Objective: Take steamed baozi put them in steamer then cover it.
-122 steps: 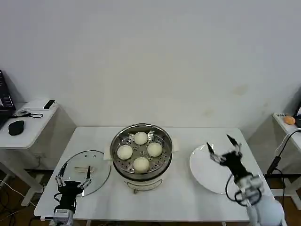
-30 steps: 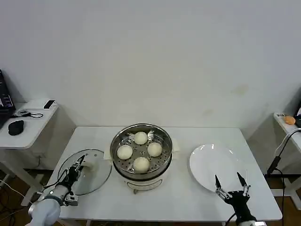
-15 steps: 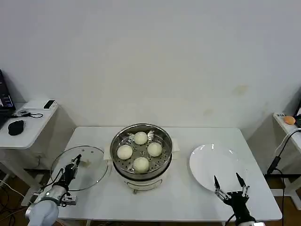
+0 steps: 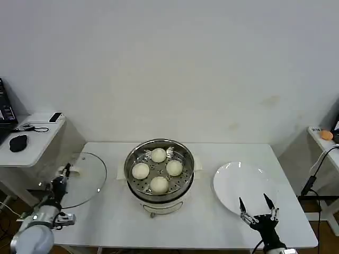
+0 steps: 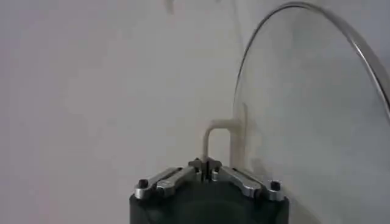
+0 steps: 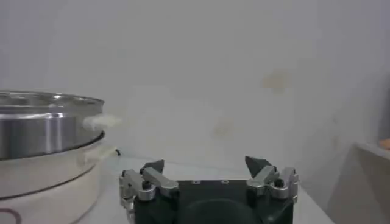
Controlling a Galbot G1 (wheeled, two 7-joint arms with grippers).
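Right hand [image 4: 257,210] at lower right, fingers spread, empty, by the white plate [image 4: 233,182]. Left hand [image 4: 62,175] at lower left, clamped on the glass lid [image 4: 79,180] handle, lid tilted up off the worktop [image 4: 212,222]. Centre frame: steamer [image 4: 159,172] uncovered, four baozi [image 4: 159,170] inside.

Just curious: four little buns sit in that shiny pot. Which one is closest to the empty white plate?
The small cream-white bun on the right side of the round steel steamer; the other three sit farther from the flat white plate.

Arm poses at the table's near edge.
Left gripper [image 4: 64,172] raised, fingers closed; right gripper [image 4: 257,207] also raised, fingers spread.
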